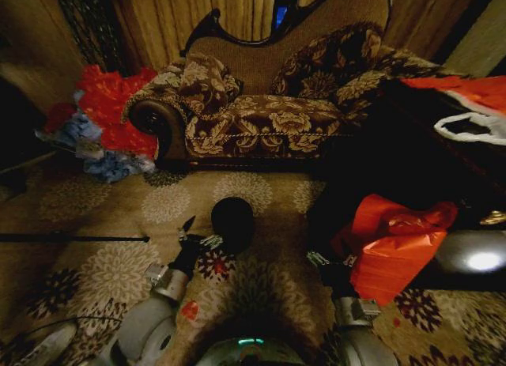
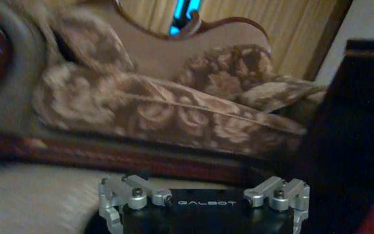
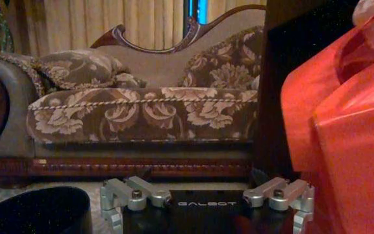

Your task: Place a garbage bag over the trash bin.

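A dim room with tan curtains behind, a brown floral-patterned carpet (image 1: 118, 263) underfoot, and a carved-wood sofa with brown floral upholstery and matching cushions (image 1: 269, 105) across the far side at 12 o'clock in the head view. At about 10 o'clock, against the sofa's rolled arm, lies a heap of red and blue plastic bags (image 1: 103, 125). A dark cabinet (image 1: 411, 145) stands at 2 o'clock, with a red and white bag on top of it.

The small black cylindrical trash bin (image 1: 232, 222) stands on the carpet near the middle of the head view, its round mouth dark and bare — no liner over it. The left gripper (image 1: 196, 233) sits just at the bin's 9 o'clock side, one dark finger pointing up and a metal one reaching toward the bin wall; its fingers look spread apart and carry nothing.

The glossy orange-red plastic garbage bag (image 1: 395, 247) hangs in crumpled folds at 4 o'clock, well apart from the bin, beside the dark cabinet. The right gripper (image 1: 332, 265) is right against the bag's lower left edge — its fingers are open, not closed on the plastic. In the right wrist view the bag (image 3: 343, 126) hangs close in front of the gripper, with the bin's rim (image 3: 37, 212) at the opposite corner
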{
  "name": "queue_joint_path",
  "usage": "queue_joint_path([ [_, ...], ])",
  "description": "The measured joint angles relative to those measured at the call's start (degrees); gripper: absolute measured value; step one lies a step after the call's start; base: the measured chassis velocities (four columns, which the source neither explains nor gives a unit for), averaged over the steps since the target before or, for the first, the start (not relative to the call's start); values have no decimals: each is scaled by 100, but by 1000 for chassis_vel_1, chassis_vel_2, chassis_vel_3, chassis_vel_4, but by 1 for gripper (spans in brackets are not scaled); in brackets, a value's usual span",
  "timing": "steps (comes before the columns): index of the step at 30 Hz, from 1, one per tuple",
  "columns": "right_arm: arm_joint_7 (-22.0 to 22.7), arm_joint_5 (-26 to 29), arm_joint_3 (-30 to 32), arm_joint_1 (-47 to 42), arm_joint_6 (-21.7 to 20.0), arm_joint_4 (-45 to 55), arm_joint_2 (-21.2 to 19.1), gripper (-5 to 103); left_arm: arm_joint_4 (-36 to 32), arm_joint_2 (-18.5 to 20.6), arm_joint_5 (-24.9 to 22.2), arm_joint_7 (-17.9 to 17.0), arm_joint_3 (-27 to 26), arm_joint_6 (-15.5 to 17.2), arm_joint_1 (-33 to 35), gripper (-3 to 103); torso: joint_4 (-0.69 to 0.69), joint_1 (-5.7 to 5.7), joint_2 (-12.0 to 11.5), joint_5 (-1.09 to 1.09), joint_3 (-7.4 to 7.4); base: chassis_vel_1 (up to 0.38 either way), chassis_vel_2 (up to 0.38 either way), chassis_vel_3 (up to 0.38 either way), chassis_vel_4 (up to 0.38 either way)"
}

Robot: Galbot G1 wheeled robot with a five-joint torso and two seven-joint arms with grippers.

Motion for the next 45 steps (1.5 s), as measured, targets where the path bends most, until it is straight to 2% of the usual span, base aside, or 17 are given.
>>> queue_joint_path([
  [4, -63, -66, -61, 96, 23, -154, 45, 100, -135, 356, -1443, -388, 683, 257, -729, 100, 4, 0, 0, 1, 0, 0, 0, 0, 0],
  [5, -63, -66, -61, 96, 23, -154, 45, 100, -135, 356, -1443, -388, 683, 257, -729, 100, 4, 0, 0, 1, 0, 0, 0, 0, 0],
  [6, -67, -86, -74, 95, 38, -186, 58, 100, -134, 392, -1692, -454, 834, 317, -921, 100, 3, 0, 0, 1, 0, 0, 0, 0, 0],
  [9, -80, -195, -163, 129, 101, -338, 74, 100, 59, 392, -2683, -758, 1602, 433, -1999, 100, 2, 0, 0, 1, 0, 0, 0, 0, 0],
  [11, -80, -202, -186, 233, 114, -418, 64, 100, 270, 250, -3221, -934, 2019, 439, -2699, 100, 2, 0, 0, 2, 0, 0, 0, 0, 0],
  [12, -80, -202, -186, 233, 114, -418, 64, 100, 270, 250, -3221, -934, 2019, 439, -2699, 100, 2, 0, 0, 2, 0, 0, 0, 0, 0],
  [15, -80, -106, -175, 473, 125, -539, -6, 100, 685, -321, -4165, -1308, 2844, 398, -3881, 100, 2, 0, 0, 1, 1, 0, 0, 0, 0],
  [16, -80, -106, -175, 473, 125, -539, -6, 100, 685, -321, -4165, -1308, 2844, 398, -3881, 100, 2, 0, 0, 1, 1, 0, 0, 0, 0],
  [17, -80, -49, -189, 548, 125, -576, -66, 100, 843, -610, -4456, -1406, 3193, 361, -4269, 100, 3, 1, 0, 2, 1, 0, 0, 0, 0],
  [19, -84, -31, -197, 575, 126, -594, -94, 100, 923, -733, -4559, -1443, 3338, 352, -4418, 100, 2, 1, 0, 3, 1, 0, 0, 0, 0],
  [20, -98, 28, -253, 653, 141, -648, -203, 100, 1133, -1065, -4756, -1531, 3744, 307, -4789, 100, 0, 1, 0, 3, 1, 0, 0, 0, 0],
  [22, -104, 186, -341, 701, 158, -676, -394, 100, 1365, -1404, -4864, -1581, 4105, 260, -5093, 100, 2, 0, 0, 3, 0, 0, 0, 0, 0],
  [27, -118, 491, -445, 768, 160, -678, -896, 100, 1742, -1906, -4987, -1618, 4382, 244, -5381, 100, 3, 0, 0, 3, 0, 0, 0, 0, 0],
  [31, -121, 558, -427, 838, 158, -723, -997, 100, 1970, -2191, -5126, -1620, 4457, 243, -5426, 100, 4, 0, -1, 3, 0, 0, 0, 0, 0],
  [36, -146, 601, -335, 792, 151, -787, -1042, 100, 2374, -2841, -5830, -1559, 4441, 197, -5456, 100, 2, 0, 0, 2, 0, 0, 0, 0, 0],
  [42, -136, 657, -278, 750, 116, -777, -1133, 100, 2735, -3262, -5946, -1511, 4413, 194, -5464, 100, 3, 0, -1, 3, 0, 0, 0, 0, 0],
  [45, -98, 698, -262, 714, 81, -738, -1249, 100, 3103, -3639, -5752, -1511, 4387, 154, -5333, 100, 2, 0, 0, 2, 0, 0, 0, 0, 0],
])
